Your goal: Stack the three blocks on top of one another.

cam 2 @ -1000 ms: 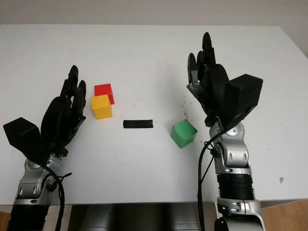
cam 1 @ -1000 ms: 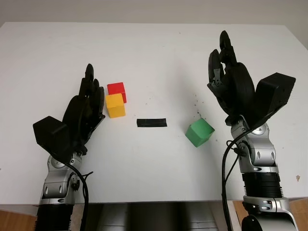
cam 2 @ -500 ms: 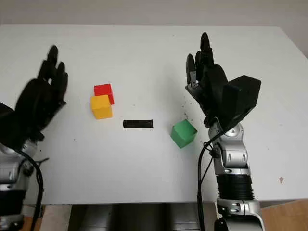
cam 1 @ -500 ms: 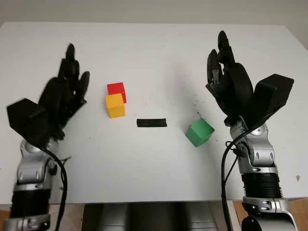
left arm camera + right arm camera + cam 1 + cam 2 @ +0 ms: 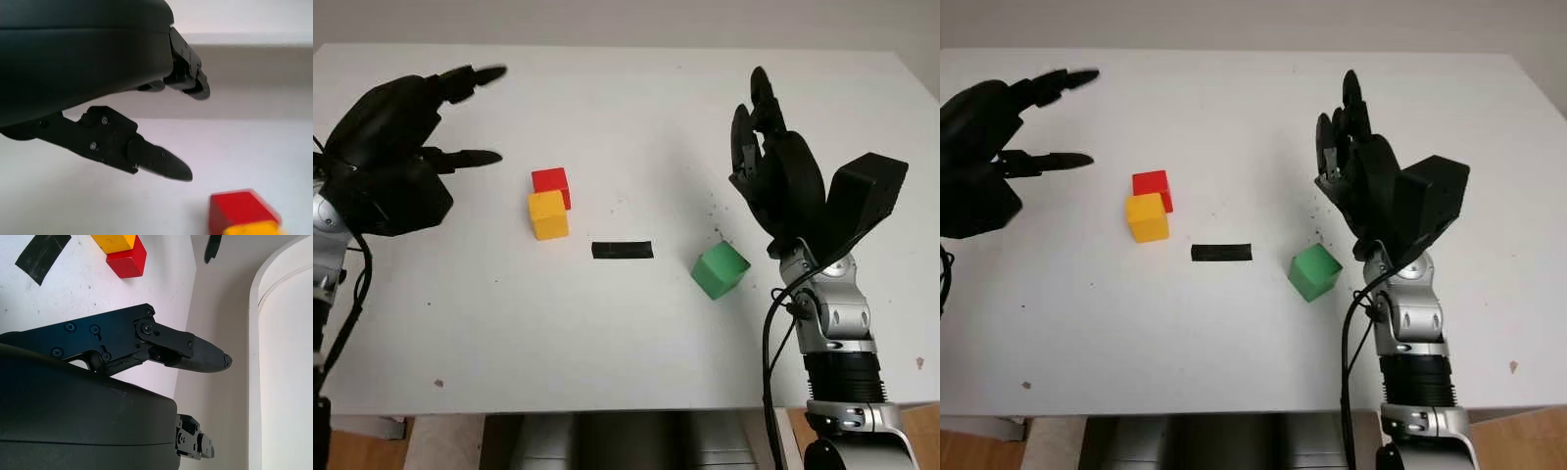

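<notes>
A red block (image 5: 551, 184) and a yellow block (image 5: 547, 214) sit touching each other left of the table's middle, the yellow one nearer me. A green block (image 5: 720, 270) lies alone on the right, turned at an angle. My left hand (image 5: 460, 116) is open and raised above the table's left side, well clear of the red and yellow pair. My right hand (image 5: 759, 137) is open and held upright just behind and right of the green block, not touching it. The left wrist view shows the red block (image 5: 240, 211) with the yellow block's edge below it.
A strip of black tape (image 5: 622, 250) lies on the white table (image 5: 626, 117) between the yellow and green blocks. Small dark specks dot the surface near the green block. The table's front edge runs close to my arms.
My left hand has lifted away from beside the yellow block, swinging up and to the left. The right hand and all blocks have stayed put.
</notes>
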Robot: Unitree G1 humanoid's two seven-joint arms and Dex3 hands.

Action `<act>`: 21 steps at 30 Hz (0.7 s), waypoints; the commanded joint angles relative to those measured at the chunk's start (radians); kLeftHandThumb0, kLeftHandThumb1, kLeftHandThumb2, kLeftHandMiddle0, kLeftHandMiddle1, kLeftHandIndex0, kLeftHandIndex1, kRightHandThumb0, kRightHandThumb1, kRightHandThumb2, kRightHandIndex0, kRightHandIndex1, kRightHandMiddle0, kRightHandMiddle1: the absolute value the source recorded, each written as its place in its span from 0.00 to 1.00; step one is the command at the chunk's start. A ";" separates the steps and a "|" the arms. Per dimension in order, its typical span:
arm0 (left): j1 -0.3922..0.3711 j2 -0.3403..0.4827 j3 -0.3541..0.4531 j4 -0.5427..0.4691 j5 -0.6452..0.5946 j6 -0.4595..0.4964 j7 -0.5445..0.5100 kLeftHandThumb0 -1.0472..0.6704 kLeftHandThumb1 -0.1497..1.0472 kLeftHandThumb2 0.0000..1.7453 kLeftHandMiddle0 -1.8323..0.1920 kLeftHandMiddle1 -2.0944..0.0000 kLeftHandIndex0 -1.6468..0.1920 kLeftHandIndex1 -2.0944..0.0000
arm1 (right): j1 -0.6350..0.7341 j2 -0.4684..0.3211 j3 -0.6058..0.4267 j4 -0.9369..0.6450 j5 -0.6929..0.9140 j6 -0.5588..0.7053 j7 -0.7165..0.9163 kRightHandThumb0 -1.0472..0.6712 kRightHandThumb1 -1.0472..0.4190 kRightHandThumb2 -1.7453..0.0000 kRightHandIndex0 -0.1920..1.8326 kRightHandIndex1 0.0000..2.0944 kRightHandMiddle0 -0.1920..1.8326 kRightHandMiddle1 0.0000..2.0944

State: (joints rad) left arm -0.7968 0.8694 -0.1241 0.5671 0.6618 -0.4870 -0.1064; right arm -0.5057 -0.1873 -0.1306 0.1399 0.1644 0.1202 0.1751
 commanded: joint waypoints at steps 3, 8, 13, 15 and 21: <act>-0.106 0.037 -0.095 0.072 0.116 -0.076 0.047 0.46 0.88 0.03 0.77 0.97 0.66 0.92 | -0.003 -0.007 -0.007 -0.009 0.003 -0.004 0.001 0.25 0.00 0.62 0.00 0.00 0.00 0.00; -0.228 0.057 -0.231 0.141 0.319 -0.138 0.141 0.45 0.87 0.03 0.80 0.99 0.67 0.94 | -0.003 -0.009 -0.010 -0.024 0.003 0.014 -0.011 0.25 0.00 0.63 0.00 0.00 0.00 0.00; -0.343 0.046 -0.344 0.246 0.463 -0.187 0.284 0.44 0.85 0.03 0.83 0.99 0.70 0.96 | -0.007 -0.008 -0.010 -0.025 0.005 0.022 -0.018 0.24 0.00 0.64 0.00 0.00 0.00 0.01; -0.391 0.036 -0.396 0.293 0.524 -0.198 0.360 0.42 0.84 0.03 0.84 0.99 0.75 0.98 | -0.009 -0.005 -0.011 -0.026 0.005 0.023 -0.022 0.24 0.00 0.64 0.00 0.00 0.00 0.01; -0.480 0.002 -0.524 0.375 0.646 -0.191 0.523 0.42 0.83 0.03 0.89 1.00 0.78 0.99 | -0.012 -0.003 -0.009 -0.020 0.006 0.016 -0.028 0.24 0.00 0.64 0.00 0.00 0.00 0.01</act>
State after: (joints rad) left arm -1.2440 0.8809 -0.6235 0.9271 1.2941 -0.6813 0.3940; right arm -0.5074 -0.1903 -0.1334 0.1318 0.1676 0.1404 0.1474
